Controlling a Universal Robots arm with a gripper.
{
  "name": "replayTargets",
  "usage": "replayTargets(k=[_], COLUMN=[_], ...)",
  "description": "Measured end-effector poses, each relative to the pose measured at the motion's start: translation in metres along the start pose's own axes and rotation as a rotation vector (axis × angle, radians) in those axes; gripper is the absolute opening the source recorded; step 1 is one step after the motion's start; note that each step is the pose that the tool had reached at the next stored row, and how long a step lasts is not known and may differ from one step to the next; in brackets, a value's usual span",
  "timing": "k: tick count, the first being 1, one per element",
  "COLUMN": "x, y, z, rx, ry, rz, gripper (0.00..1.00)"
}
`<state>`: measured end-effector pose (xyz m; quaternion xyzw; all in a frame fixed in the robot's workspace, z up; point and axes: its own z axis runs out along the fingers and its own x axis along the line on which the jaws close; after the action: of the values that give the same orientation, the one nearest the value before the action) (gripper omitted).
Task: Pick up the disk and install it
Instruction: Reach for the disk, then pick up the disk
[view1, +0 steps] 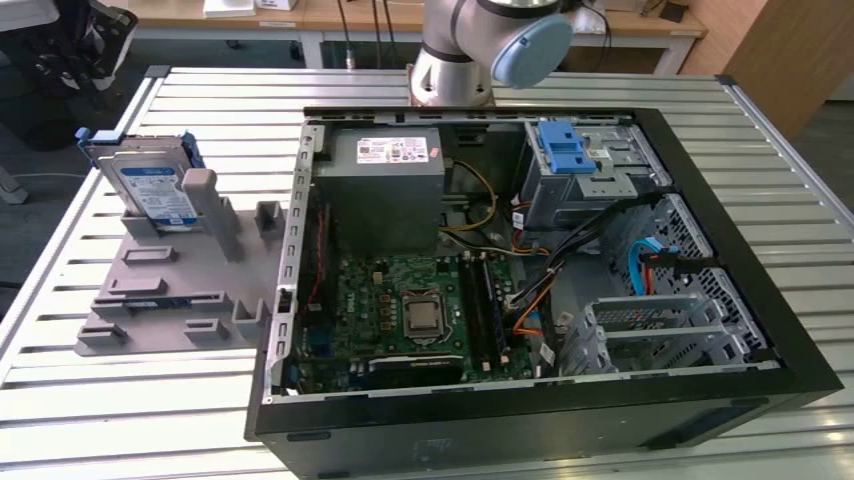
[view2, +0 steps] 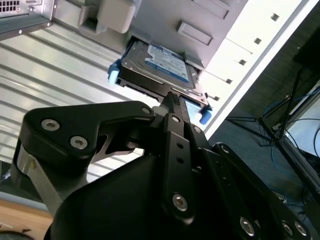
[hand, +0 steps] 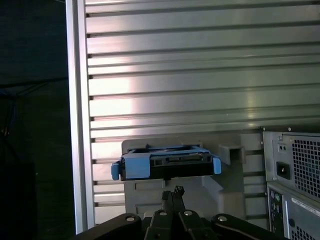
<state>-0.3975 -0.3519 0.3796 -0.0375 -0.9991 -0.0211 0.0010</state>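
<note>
The disk (view1: 150, 185) is a silver hard drive with a white-and-blue label and a blue carrier frame. It stands on edge in a grey holder (view1: 160, 290) at the exterior view's left. Both wrist views look at the disk (view2: 160, 67) (hand: 165, 162) in that holder. My gripper (view2: 172, 97) (hand: 172, 192) points toward the disk's edge, its black fingers pressed together with nothing between them. It is apart from the disk. The arm's base (view1: 461, 60) stands at the table's far side.
An open computer case (view1: 747, 200) lies on the slatted metal table (view1: 134, 400), beside the holder. Inside are a grey power supply (view1: 384, 180), a motherboard (view1: 414, 310) and a drive cage with a blue latch (view1: 567, 150). The case's rear corner (hand: 295, 175) is near the holder.
</note>
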Motion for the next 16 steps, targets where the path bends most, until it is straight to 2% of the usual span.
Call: replayTargets(k=[7, 16], x=[0.0141, 0.0155], y=[-0.0011, -0.0012], z=[0.0021, 0.0021], rx=[0.0000, 0.0000], ry=[0.0000, 0.0000], rz=[0.000, -0.001], gripper=[0.11, 0.11])
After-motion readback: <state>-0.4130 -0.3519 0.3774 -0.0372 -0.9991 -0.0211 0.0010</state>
